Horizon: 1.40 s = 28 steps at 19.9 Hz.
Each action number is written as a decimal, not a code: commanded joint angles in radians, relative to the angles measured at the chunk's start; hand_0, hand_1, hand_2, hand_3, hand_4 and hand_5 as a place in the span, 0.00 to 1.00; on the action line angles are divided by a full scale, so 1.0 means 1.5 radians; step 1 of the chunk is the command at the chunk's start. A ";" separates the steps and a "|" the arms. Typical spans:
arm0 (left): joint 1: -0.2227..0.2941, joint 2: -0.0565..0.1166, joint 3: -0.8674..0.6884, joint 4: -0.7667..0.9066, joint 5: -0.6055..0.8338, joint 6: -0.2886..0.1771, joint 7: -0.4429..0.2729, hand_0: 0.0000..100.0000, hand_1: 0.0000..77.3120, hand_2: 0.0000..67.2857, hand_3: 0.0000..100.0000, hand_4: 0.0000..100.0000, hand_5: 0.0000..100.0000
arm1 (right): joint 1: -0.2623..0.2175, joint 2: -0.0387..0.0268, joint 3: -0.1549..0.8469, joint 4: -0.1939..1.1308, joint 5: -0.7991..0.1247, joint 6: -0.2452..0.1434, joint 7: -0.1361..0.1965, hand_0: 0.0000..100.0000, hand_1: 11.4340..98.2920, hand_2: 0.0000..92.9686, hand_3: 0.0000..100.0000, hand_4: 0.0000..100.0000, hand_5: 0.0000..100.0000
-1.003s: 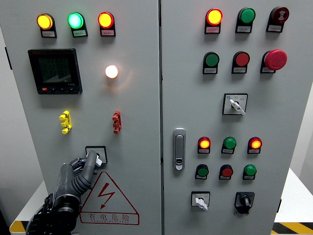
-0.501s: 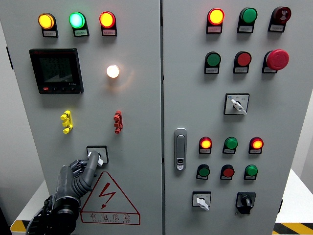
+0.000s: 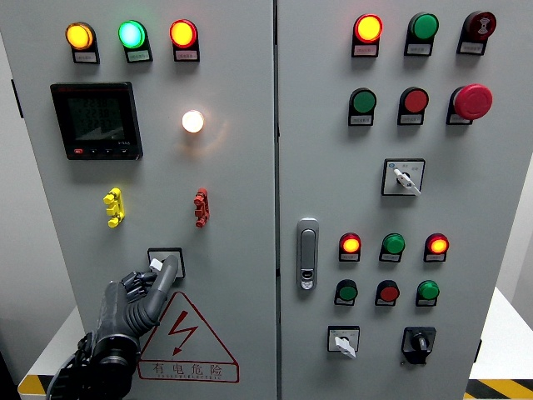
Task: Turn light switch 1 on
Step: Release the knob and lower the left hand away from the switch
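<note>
The left hand (image 3: pixel 137 296) reaches up from the lower left, and its fingers (image 3: pixel 162 275) are drawn narrow, one extended so its tip lies against the knob of light switch 1 (image 3: pixel 166 261). That switch sits low on the left door of the cabinet (image 3: pixel 241 350), just above the warning triangle (image 3: pixel 185 342). The remaining fingers curl back, likely so that only the tip bears on the small knob and can twist or nudge it. They grip nothing; this is contact, not a grasp. Higher on the door a white lamp (image 3: pixel 192 122) glows. Whether it belongs to this switch cannot be told. The right hand is out of sight.
</note>
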<state>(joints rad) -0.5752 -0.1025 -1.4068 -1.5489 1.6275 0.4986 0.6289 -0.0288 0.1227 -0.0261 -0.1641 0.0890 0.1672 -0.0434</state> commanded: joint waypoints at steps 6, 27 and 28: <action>0.003 0.000 -0.001 -0.003 0.000 0.000 0.000 0.00 0.64 0.85 0.84 1.00 0.86 | 0.000 0.0000 0.000 0.000 0.000 0.000 0.000 0.00 0.13 0.00 0.11 0.23 0.15; 0.056 0.004 0.042 -0.033 -0.006 0.021 -0.009 0.00 0.68 0.81 0.88 1.00 0.83 | 0.000 0.0000 0.000 0.000 0.000 0.000 -0.001 0.00 0.13 0.00 0.11 0.23 0.15; 0.058 0.004 0.045 -0.038 -0.006 0.027 -0.014 0.00 0.69 0.80 0.88 1.00 0.82 | 0.000 0.0000 0.000 0.000 0.000 0.000 -0.001 0.00 0.13 0.00 0.11 0.23 0.15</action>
<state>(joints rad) -0.4938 -0.0986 -1.3461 -1.5980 1.6204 0.5311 0.6158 -0.0289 0.1226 -0.0261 -0.1641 0.0890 0.1672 -0.0445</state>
